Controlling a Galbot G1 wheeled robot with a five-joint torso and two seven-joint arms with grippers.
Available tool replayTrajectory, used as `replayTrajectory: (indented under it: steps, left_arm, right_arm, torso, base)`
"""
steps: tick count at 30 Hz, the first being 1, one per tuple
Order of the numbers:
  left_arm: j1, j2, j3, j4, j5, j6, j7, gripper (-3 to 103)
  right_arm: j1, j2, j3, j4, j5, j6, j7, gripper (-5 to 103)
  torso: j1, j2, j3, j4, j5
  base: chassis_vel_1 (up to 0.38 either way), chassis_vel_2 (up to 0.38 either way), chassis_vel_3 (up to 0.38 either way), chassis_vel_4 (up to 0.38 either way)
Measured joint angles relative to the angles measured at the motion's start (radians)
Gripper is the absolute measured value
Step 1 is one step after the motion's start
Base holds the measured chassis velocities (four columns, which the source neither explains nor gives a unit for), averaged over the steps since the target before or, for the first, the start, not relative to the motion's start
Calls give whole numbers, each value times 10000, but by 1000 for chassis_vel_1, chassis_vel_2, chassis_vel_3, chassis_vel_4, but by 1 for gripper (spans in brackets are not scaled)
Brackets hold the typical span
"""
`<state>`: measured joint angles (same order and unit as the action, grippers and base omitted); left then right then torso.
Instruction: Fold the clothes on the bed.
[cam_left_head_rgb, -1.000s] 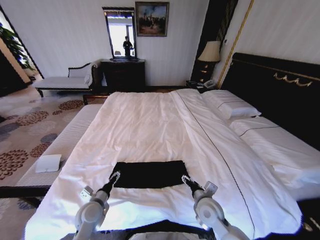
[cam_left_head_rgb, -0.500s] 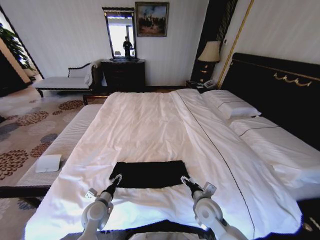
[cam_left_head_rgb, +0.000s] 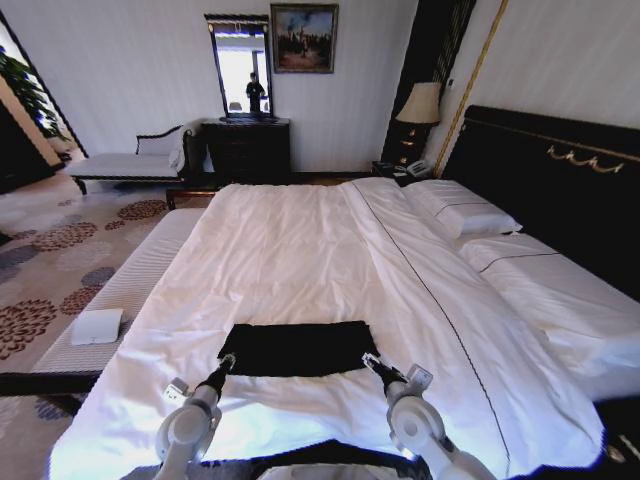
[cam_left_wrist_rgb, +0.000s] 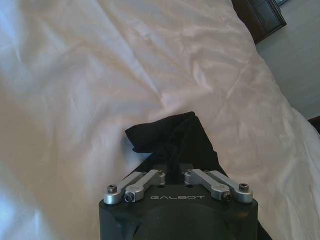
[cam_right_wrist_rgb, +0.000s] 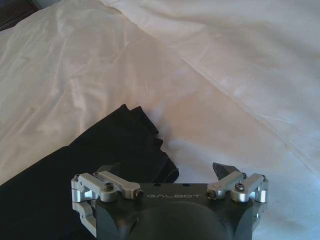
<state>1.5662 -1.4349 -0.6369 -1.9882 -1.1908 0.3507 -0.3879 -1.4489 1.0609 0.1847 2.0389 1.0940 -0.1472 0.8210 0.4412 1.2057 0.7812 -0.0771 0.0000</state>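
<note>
T-shirt, black, folded flat on bed duvet, near side edge. Left gripper at shirt's 8 o'clock corner, clamped on T-shirt. Right gripper at 4 o'clock corner, fingers spread, beside cloth.

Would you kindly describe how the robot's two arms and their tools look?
Both arms are rounded, glossy silver-white shells tapering to black wrists. Each tool, the left tool and the right tool, has a matte black housing printed "GALBOT" in pale letters, with brushed-metal linkage bars fastened by small dark screws, and black fingertips.
</note>
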Motion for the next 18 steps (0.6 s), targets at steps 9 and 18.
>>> replayTrajectory:
  steps: [9,18]
  left_arm:
    - [163,-57,82,-3,263,11,-3,41]
    - [0,-133,137,159,294,1,36,30]
  right_arm:
    - [17,-26,0,-35,-26,0,-18,100]
    - [-17,-99,89,-33,-32,12,-20,100]
  torso:
    - [0,0,0,1,0]
    - [0,0,0,0,0]
  base:
    - [0,0,0,0]
    - [0,0,0,0]
